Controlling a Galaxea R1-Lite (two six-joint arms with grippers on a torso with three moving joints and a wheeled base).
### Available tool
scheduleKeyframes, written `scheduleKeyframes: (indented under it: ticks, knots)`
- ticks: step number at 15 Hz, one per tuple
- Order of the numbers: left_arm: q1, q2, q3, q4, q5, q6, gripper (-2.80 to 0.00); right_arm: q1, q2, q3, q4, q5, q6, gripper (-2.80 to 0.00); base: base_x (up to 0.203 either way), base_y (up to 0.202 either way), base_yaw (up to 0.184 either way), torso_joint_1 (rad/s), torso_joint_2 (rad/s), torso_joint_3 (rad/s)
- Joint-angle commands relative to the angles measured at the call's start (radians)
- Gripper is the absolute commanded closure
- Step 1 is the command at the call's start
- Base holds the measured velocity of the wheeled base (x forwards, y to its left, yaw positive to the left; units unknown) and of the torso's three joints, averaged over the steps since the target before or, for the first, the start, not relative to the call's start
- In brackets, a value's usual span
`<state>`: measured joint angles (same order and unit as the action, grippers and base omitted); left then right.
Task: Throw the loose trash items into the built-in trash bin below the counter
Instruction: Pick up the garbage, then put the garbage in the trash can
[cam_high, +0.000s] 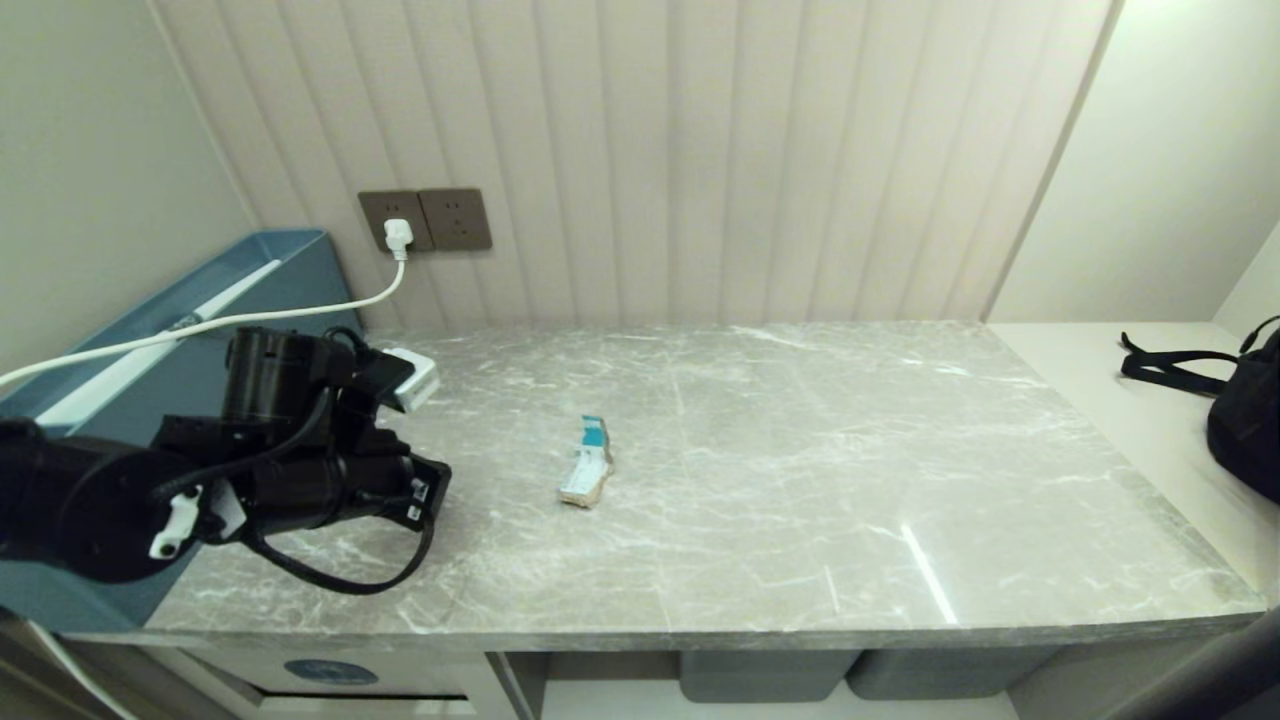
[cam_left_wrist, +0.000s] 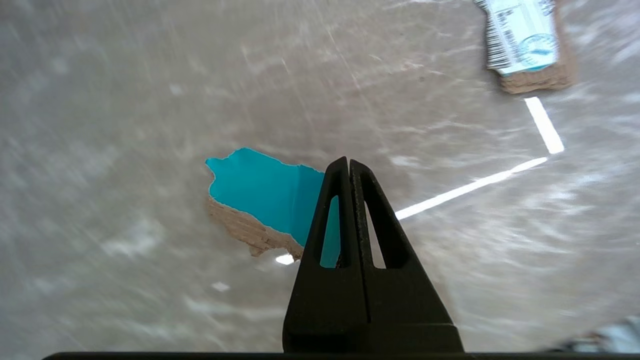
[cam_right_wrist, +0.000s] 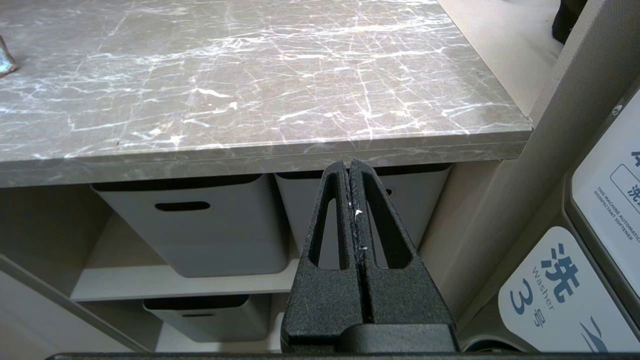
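My left gripper (cam_left_wrist: 348, 161) is shut on a torn cardboard scrap with a teal face (cam_left_wrist: 260, 192). The scrap sticks out to one side of the fingers, above the grey marble counter (cam_high: 800, 450). In the head view the left arm (cam_high: 300, 480) reaches over the counter's left end and hides its own fingers. A folded teal-and-white carton piece (cam_high: 588, 470) (cam_left_wrist: 525, 45) lies mid-counter. The bin's flap with its blue oval sticker (cam_high: 330, 672) shows below the counter's front left. My right gripper (cam_right_wrist: 349, 162) is shut on nothing, parked low before the counter's front edge.
A blue box (cam_high: 250, 280) stands at the counter's left end. A white cable (cam_high: 300, 305) runs from a wall plug (cam_high: 398, 238) over the box and out of view at the left. A black bag (cam_high: 1245, 420) sits far right. Grey baskets (cam_right_wrist: 200, 225) fill the shelves under the counter.
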<state>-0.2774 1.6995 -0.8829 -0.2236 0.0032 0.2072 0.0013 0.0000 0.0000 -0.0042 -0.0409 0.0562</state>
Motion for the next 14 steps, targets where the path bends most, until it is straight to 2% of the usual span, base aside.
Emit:
scheduleKeyframes:
  ticks: [1,2,3,4,5,9,10,12,14]
  knots:
    - [-0.004,-0.048,-0.025,0.090,-0.002,-0.128,0.00,0.000,0.000,0.002,0.000,-0.001,0.001,0.00,0.000,0.000,0.000,0.000,0.00,0.000]
    - [-0.003,-0.058,-0.061,0.155,-0.015,-0.181,0.00,0.000,0.000,0.002,0.000,-0.001,0.001,0.00,0.000,0.000,0.000,0.000,0.00,0.000]
    - [-0.003,-0.067,-0.098,0.223,-0.058,-0.211,0.00,-0.001,0.000,0.002,0.000,-0.001,0.001,0.00,0.000,0.000,0.000,0.000,0.00,0.000]
    - [-0.003,-0.074,-0.125,0.269,-0.097,-0.222,0.00,0.000,0.000,0.002,0.000,-0.001,0.001,0.00,0.000,0.000,0.000,0.000,0.00,0.000]
    - [-0.003,-0.079,-0.135,0.285,-0.107,-0.224,0.00,0.000,0.000,0.002,0.000,-0.001,0.001,0.00,0.000,0.000,0.000,0.000,0.00,0.000]
    - [-0.005,-0.085,-0.132,0.279,-0.100,-0.224,0.00,0.000,0.000,0.002,0.000,-0.001,0.001,0.00,0.000,0.000,0.000,0.000,0.00,0.000]
    - [-0.005,-0.096,-0.132,0.275,-0.103,-0.238,0.00,0.000,0.000,0.002,0.000,-0.001,0.001,0.00,0.000,0.000,0.000,0.000,0.00,0.000]
    - [-0.005,-0.119,-0.135,0.271,-0.109,-0.307,0.00,0.000,0.000,0.002,0.000,-0.001,0.001,0.00,0.000,0.000,0.000,0.000,0.00,0.000]
    - [-0.003,-0.167,-0.118,0.266,-0.105,-0.313,0.00,0.000,0.000,0.002,0.000,-0.001,0.001,0.00,0.000,0.000,0.000,0.000,0.00,0.000]
